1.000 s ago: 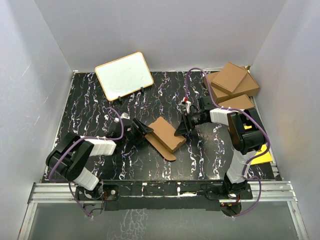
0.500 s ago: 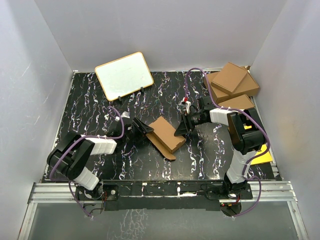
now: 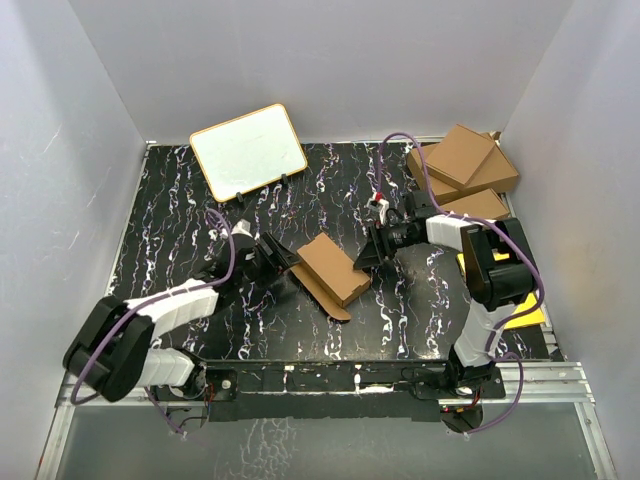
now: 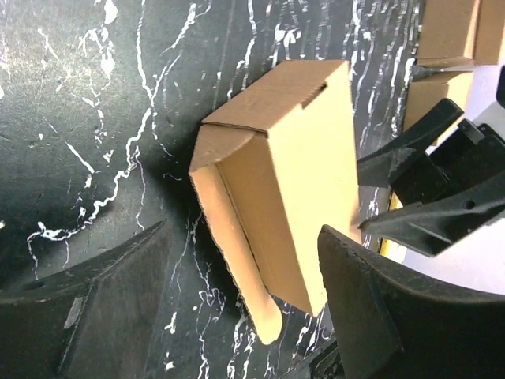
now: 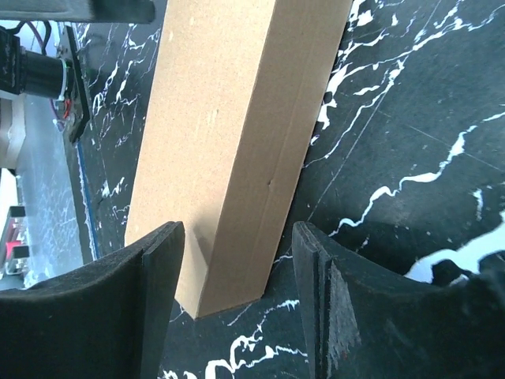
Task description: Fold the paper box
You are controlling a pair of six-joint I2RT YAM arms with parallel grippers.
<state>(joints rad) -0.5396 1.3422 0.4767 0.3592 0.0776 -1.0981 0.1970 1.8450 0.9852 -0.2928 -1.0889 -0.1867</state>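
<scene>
The paper box (image 3: 333, 270) lies at the centre of the table (image 3: 180, 215), as before, with one long flap unfolded. The left arm (image 3: 170, 305) has dropped lower since a second ago. The left fingers (image 4: 95, 292) are open, facing the flap side. The right fingers (image 5: 154, 300) are open astride the opposite end and have drawn back slightly.

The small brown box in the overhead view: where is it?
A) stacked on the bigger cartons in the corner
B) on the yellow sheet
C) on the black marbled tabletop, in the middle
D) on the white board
C: the paper box lies on the black marbled table, apart from the whiteboard and the stacked cartons.
</scene>
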